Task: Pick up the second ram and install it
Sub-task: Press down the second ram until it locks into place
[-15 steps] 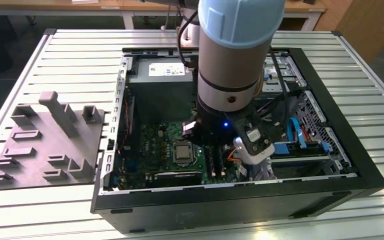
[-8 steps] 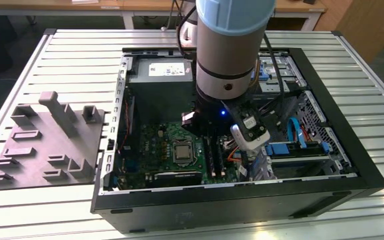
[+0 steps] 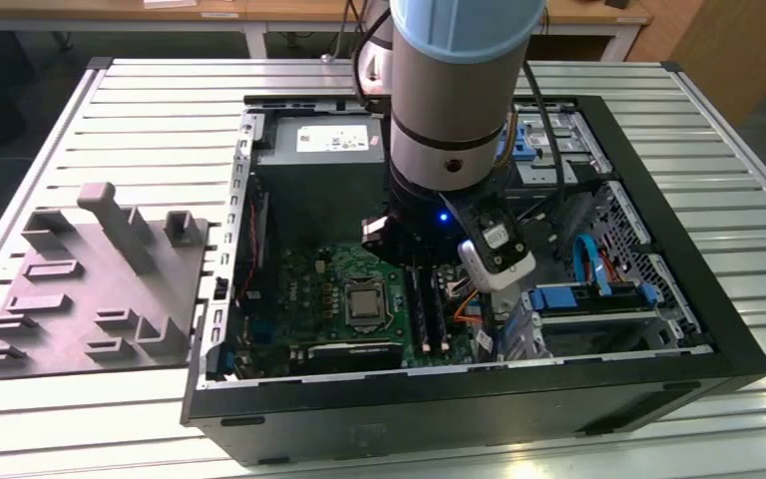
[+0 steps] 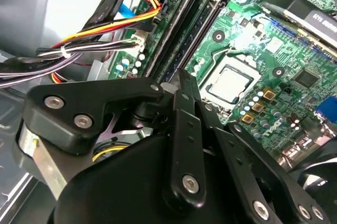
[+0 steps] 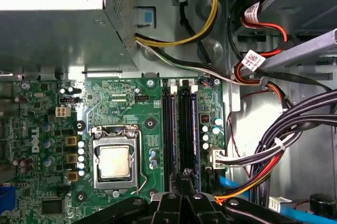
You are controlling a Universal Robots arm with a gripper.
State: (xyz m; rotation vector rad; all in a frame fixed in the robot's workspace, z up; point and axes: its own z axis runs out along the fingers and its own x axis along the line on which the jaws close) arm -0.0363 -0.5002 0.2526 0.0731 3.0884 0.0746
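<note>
The second ram (image 5: 188,129) stands on edge in a black slot of the green motherboard (image 5: 121,103), beside the CPU socket (image 5: 114,161). It appears as a thin bluish strip (image 4: 185,45) running away from the fingertips. My gripper (image 5: 187,175) is low inside the open computer case (image 3: 490,394), its fingers closed together right over the stick's top edge (image 4: 180,75). They do not pinch the stick, but I cannot tell whether they rest on it. In the exterior view the arm's wrist covers the gripper (image 3: 426,267), which hangs over the slots (image 3: 426,304).
A grey power supply (image 3: 319,150) fills the case's far end. Cable bundles (image 5: 263,166) hang close beside the slots. Blue-tabbed drive bays (image 3: 582,299) lie on the exterior view's right. A grey holder block (image 3: 91,279) sits on the slatted table at the exterior view's left.
</note>
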